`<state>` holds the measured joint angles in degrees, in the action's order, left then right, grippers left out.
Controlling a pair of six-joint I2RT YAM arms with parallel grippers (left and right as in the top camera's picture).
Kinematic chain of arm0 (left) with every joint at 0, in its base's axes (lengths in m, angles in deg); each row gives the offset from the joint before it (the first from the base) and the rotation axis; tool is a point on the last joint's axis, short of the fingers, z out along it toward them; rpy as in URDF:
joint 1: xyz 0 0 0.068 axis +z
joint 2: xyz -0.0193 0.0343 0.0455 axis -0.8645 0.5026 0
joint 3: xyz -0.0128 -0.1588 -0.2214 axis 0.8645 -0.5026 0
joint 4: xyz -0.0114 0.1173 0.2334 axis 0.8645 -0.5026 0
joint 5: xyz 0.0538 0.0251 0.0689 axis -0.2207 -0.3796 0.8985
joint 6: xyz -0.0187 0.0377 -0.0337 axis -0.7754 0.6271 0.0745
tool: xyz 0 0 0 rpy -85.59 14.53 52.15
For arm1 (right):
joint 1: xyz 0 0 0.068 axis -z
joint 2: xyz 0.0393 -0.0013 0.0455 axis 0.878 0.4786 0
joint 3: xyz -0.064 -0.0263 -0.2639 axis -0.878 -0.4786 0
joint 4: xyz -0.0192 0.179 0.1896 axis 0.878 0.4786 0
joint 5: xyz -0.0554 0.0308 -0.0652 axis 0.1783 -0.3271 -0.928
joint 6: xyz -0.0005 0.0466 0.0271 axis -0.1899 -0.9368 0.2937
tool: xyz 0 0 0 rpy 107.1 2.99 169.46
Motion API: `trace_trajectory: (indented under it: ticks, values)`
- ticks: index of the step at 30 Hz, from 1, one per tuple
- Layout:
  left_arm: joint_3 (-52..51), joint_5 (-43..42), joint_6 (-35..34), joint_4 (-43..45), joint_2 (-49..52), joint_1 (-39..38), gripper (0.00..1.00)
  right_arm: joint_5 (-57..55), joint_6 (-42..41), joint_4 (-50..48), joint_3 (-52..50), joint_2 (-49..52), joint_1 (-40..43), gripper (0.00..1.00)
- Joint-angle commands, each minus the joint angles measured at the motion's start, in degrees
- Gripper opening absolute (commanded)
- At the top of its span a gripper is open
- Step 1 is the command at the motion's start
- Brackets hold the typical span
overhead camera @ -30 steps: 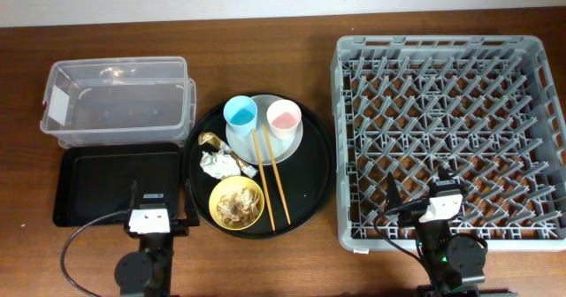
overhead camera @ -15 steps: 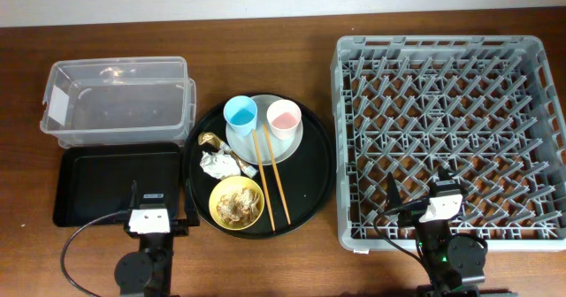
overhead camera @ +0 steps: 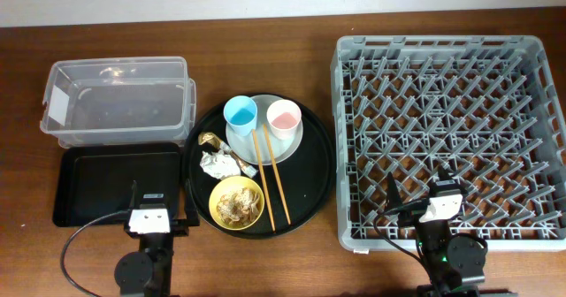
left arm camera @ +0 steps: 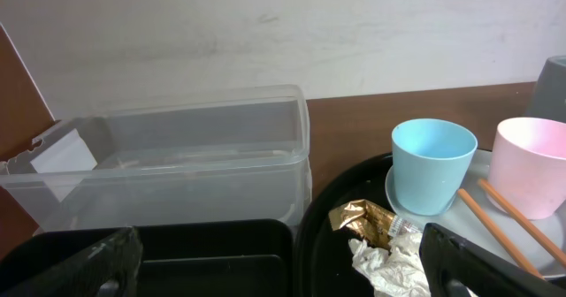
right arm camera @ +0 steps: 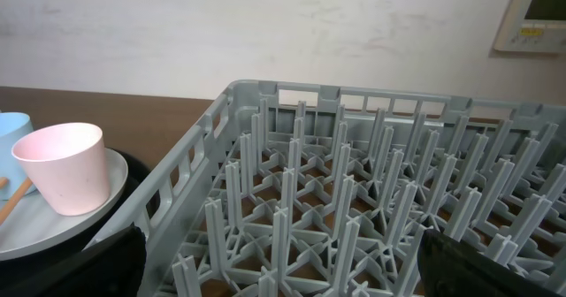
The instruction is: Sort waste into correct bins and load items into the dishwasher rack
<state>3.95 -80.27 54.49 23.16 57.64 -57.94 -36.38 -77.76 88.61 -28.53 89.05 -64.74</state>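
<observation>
The foil wrapper [overhead camera: 217, 159] lies on the round black tray [overhead camera: 314, 169], next to the yellow bowl [overhead camera: 236, 201] of beige food scraps. The light-blue cup [overhead camera: 240, 113] and pink cup [overhead camera: 284, 118] stand on the grey-blue plate [overhead camera: 265, 140]. The chopsticks [overhead camera: 271, 175] lean from the plate onto the tray. The clear tub [overhead camera: 115, 98] and black rectangular tray [overhead camera: 110, 184] are at the left. The grey rack [overhead camera: 451, 138] is at the right. My left gripper [overhead camera: 161, 201] is open and empty over the black rectangular tray's near edge [left arm camera: 283, 275]. My right gripper [overhead camera: 420, 195] is open and empty over the rack's near left corner [right arm camera: 279, 275].
In the left wrist view I see the clear tub [left arm camera: 177, 147], the black rectangular tray [left arm camera: 203, 253], the blue cup [left arm camera: 432, 164], the pink cup [left arm camera: 531, 164] and the wrapper [left arm camera: 371, 222]. The right wrist view shows the rack's pegs [right arm camera: 354, 200] and the pink cup [right arm camera: 62, 164]. A wall runs behind the table.
</observation>
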Motion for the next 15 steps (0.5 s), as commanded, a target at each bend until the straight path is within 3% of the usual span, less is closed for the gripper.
trace_trajectory:
  ticks: [1,5,7,11,15]
  values:
    - [-0.4,-0.2,0.7,0.0,-0.3,0.0,0.99,0.3,-0.4,0.2,-0.3,-0.3,0.4,0.99]
    - [-0.3,-0.6,0.7,1.3,-0.3,0.0,0.99,0.3,-0.4,0.2,-0.3,-0.3,0.4,0.98]
    - [2.4,-9.9,0.6,0.8,-0.3,0.0,0.99,0.3,-0.4,0.2,-0.3,-0.3,0.4,0.98]
    - [20.4,-10.7,-1.0,-18.5,4.7,0.0,0.99,0.3,-0.4,0.2,-0.3,-0.3,0.4,0.98]
    - [43.7,-14.1,-1.0,-33.4,25.5,0.0,0.99,0.3,-0.4,0.2,-0.3,-0.3,0.4,0.98]
